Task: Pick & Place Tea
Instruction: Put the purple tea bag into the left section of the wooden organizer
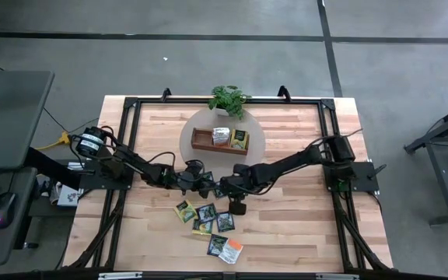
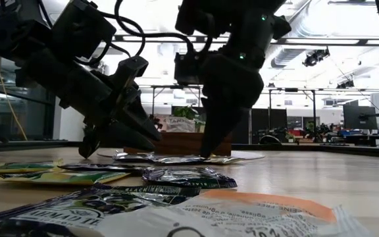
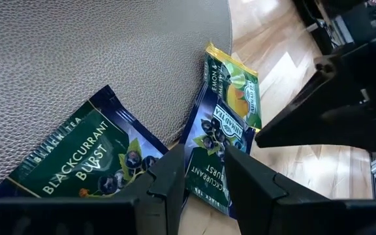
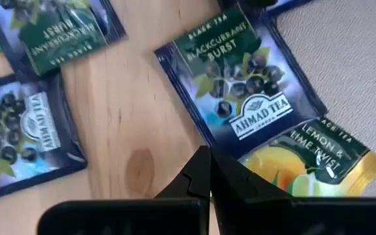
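Wood planks made up the table (image 1: 286, 225), which filled the middle of the high view, with a round grey mat (image 1: 259, 144) above centre bearing a tray (image 1: 202, 140) and a plant (image 1: 229, 99) at its upper edge. Two sachets (image 1: 230, 138) lay in the tray. Loose tea (image 1: 205, 215) was scattered low of centre in that view, with a white-and-orange pair (image 1: 229, 250) lowest of all. Both arms reached in from the sides and met just below the mat. The left gripper (image 1: 199, 180) sat at the mat's lower edge; in its wrist view its fingers (image 3: 175, 176) stood slightly apart, with a narrow gap between them, right over a dark blackcurrant sachet (image 3: 211, 153) whose corner lay on the mat. A yellow lemon sachet (image 3: 235, 91) lay partly under that one, and another blackcurrant sachet (image 3: 77, 156) rested partly on the mat at lower left of the frame. Whether the fingers actually touched the sachet could not be told. The right gripper (image 1: 238, 207) hung just right of centre, tips pointing down at the wood; in its wrist view the fingers (image 4: 198, 173) were pressed together, holding nothing, at the edge of a blackcurrant sachet (image 4: 240, 85) with a lemon and lime one (image 4: 312, 156) beside it. In the low view both grippers came down near the table, with the tray behind them.
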`<state>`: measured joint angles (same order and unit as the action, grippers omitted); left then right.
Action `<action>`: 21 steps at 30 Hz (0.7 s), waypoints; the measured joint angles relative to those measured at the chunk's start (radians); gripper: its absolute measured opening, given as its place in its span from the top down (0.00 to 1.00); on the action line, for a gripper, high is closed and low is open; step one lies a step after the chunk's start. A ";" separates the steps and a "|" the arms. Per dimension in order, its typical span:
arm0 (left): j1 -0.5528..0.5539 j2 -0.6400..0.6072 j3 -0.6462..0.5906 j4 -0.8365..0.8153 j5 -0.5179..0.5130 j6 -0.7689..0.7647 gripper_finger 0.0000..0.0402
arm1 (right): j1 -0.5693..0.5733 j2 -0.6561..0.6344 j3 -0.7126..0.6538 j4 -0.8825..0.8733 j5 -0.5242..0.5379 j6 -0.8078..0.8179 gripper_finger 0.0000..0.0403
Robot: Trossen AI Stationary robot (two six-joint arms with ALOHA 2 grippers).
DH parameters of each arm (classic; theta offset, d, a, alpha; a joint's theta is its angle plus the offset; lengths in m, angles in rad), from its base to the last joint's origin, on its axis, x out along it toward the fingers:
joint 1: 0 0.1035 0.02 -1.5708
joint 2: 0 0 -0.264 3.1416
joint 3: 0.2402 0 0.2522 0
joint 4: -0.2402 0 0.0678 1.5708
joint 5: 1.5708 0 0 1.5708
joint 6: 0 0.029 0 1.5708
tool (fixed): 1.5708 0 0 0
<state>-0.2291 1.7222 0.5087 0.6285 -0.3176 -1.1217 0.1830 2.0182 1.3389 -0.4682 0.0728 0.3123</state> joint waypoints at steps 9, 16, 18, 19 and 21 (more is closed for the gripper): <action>0.000 0.000 0.000 0.000 0.001 0.000 0.73 | -0.020 0.000 0.001 0.019 0.014 -0.029 1.00; 0.000 0.000 0.000 0.000 0.001 -0.001 0.73 | -0.028 0.023 0.001 0.023 0.012 -0.040 1.00; 0.000 0.000 0.000 -0.003 0.002 -0.002 0.73 | -0.028 0.041 0.004 0.035 0.007 -0.040 1.00; 0.000 0.000 0.000 -0.002 0.001 -0.004 0.73 | -0.028 0.051 0.006 0.039 0.008 -0.034 1.00; 0.000 0.000 0.000 -0.003 0.001 -0.014 0.73 | -0.028 0.062 0.006 0.042 0.026 -0.020 1.00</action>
<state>-0.2291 1.7222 0.5085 0.6254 -0.3161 -1.1361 0.1555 2.0806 1.3453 -0.4259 0.0989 0.2920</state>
